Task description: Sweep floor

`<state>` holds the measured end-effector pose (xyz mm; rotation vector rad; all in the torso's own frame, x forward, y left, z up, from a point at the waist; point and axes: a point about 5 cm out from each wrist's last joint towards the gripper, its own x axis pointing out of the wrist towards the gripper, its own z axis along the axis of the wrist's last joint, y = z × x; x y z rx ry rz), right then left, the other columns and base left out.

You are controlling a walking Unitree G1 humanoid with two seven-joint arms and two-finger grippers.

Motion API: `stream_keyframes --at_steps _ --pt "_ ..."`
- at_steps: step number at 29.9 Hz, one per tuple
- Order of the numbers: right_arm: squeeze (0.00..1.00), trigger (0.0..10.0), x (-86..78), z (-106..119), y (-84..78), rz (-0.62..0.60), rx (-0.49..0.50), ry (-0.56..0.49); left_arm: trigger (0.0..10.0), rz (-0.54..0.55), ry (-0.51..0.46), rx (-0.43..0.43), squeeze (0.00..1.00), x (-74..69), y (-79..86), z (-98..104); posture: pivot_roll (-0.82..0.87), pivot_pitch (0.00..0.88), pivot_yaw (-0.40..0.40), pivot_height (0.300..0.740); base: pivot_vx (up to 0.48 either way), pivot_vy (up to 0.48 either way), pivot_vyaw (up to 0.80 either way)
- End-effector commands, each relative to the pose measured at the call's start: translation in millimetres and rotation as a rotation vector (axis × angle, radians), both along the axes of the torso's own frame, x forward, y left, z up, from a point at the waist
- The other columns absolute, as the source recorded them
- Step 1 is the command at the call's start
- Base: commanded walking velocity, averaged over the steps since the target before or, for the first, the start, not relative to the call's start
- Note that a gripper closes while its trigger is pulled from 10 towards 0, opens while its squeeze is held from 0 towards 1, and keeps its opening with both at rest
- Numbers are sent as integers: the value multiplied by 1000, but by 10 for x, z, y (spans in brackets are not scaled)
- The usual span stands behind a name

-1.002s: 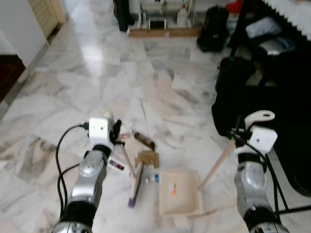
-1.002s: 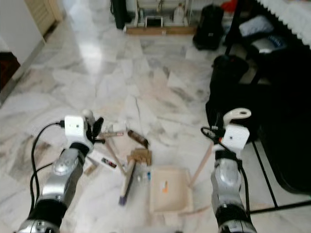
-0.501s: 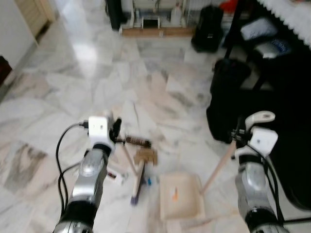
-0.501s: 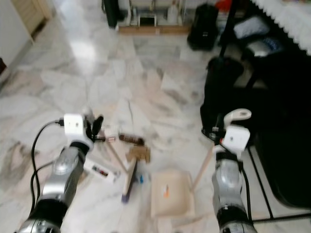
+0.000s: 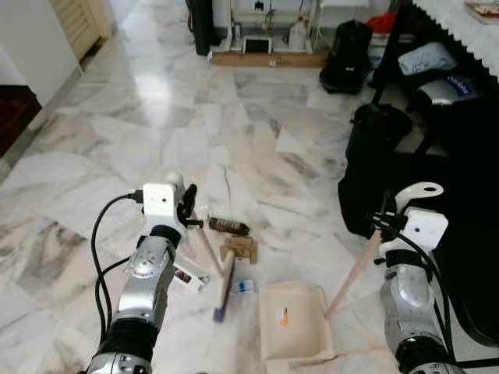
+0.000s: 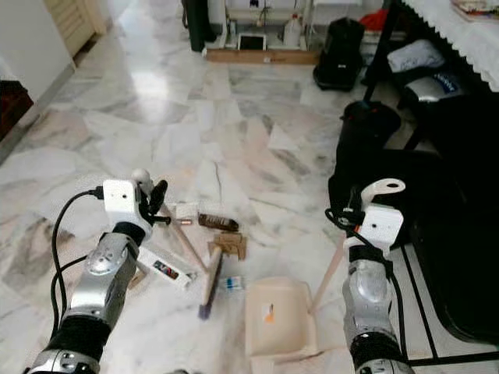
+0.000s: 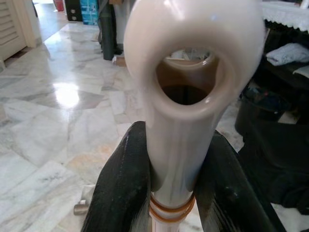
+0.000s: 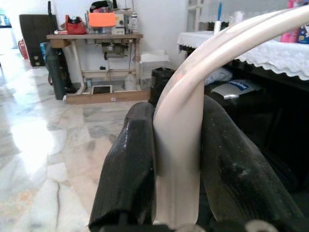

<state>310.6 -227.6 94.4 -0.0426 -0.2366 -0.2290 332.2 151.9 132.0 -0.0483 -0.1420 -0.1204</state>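
Note:
My left gripper (image 5: 185,207) is shut on the cream top end of a broom handle (image 7: 182,92). The wooden stick slants down to the broom head (image 5: 223,290) on the marble floor. My right gripper (image 5: 387,223) is shut on the curved cream dustpan handle (image 8: 178,125), and its wooden shaft (image 5: 354,269) runs down to the cream dustpan (image 5: 296,333), which lies flat with an orange scrap inside. Litter lies around the broom head: a brown wrapper (image 5: 228,226), a cardboard piece (image 5: 239,248), a white labelled box (image 5: 189,276) and a small blue-and-white bit (image 5: 243,286).
A black suitcase (image 5: 374,160) and dark furniture crowd the right side, close to my right arm. Another black bag (image 5: 347,58) and a low shelf (image 5: 265,54) stand at the far end. A white wall (image 5: 27,47) borders the left; open marble floor stretches ahead.
The whole view has shifted with the camera. Both grippers keep their hold; broom, dustpan and litter stay in much the same arrangement.

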Motion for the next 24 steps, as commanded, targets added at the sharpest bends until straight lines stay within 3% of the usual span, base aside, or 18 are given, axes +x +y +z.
stream_keyframes --at_steps 1,9,24 --pt "0 10000 20 82 -11 -2 -5 -35 10000 8 -71 3 0 8 16 144 113 137 -14 740 0 0 0" --pt "0 10000 21 85 -6 0 -6 -36 10000 22 -80 9 0 7 41 157 111 138 -13 740 0 0 0" --pt "0 10000 18 81 7 3 -8 -38 10000 28 -91 37 0 21 70 180 113 132 -9 740 340 0 0"
